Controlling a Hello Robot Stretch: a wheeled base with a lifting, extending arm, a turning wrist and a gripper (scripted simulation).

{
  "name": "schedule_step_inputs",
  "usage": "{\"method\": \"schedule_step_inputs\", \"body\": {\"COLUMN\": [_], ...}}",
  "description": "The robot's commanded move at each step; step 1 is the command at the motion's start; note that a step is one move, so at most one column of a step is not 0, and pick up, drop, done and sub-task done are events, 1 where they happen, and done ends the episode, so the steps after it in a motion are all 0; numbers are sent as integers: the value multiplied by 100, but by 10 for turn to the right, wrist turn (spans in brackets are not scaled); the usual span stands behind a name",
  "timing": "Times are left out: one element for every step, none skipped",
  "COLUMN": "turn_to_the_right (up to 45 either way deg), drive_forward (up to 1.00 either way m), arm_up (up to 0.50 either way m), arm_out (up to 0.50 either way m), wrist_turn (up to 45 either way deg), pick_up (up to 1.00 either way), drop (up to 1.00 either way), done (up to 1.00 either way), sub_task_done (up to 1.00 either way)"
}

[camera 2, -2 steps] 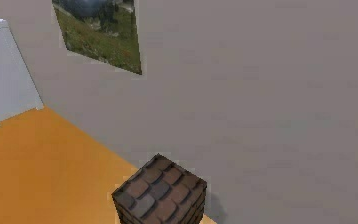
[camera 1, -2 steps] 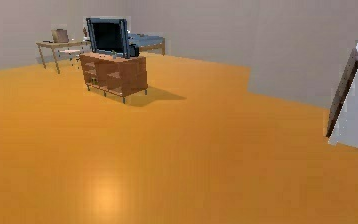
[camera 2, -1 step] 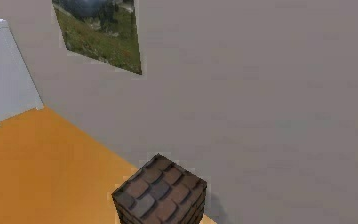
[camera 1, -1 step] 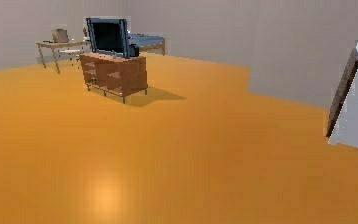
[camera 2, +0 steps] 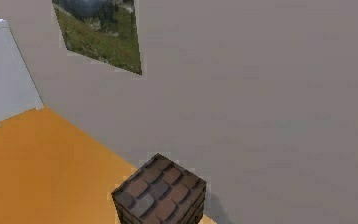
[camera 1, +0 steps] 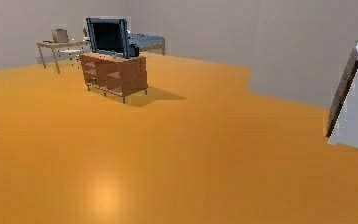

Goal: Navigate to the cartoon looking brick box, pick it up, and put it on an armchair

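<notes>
Low in arm side view, at wall (camera 2: 267,100): brick box (camera 2: 162,192), roughly cubic, no clear long axis | bearing from gripper: cannot tell | gripper state: cannot tell | next, likely: line arm up on box

Floor (camera 1: 167,150): smooth orange, semi-gloss, with a soft pale sheen patch low in the forward view.
Walls (camera 1: 277,40): flat grey, matt, even.
Cabinet (camera 1: 115,72): brown wood look, open shelves in front.
Screen (camera 1: 107,36) on top of it: dark, glossy.
Brick box (camera 2: 162,192): brown brick-patterned faces with dark joints, matt, rough-looking relief.
Wall picture (camera 2: 99,30): flat, matt print.
</notes>
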Motion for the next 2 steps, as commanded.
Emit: {"method": "schedule_step_inputs", "body": {"turn_to_the_right": [0, 0], "drive_forward": [0, 0], "arm_up": [0, 10], "arm_out": [0, 0], "wrist_turn": [0, 0], "pick_up": [100, 0], "drop": [0, 0], "done": [0, 0], "sub_task_done": [0, 0]}}
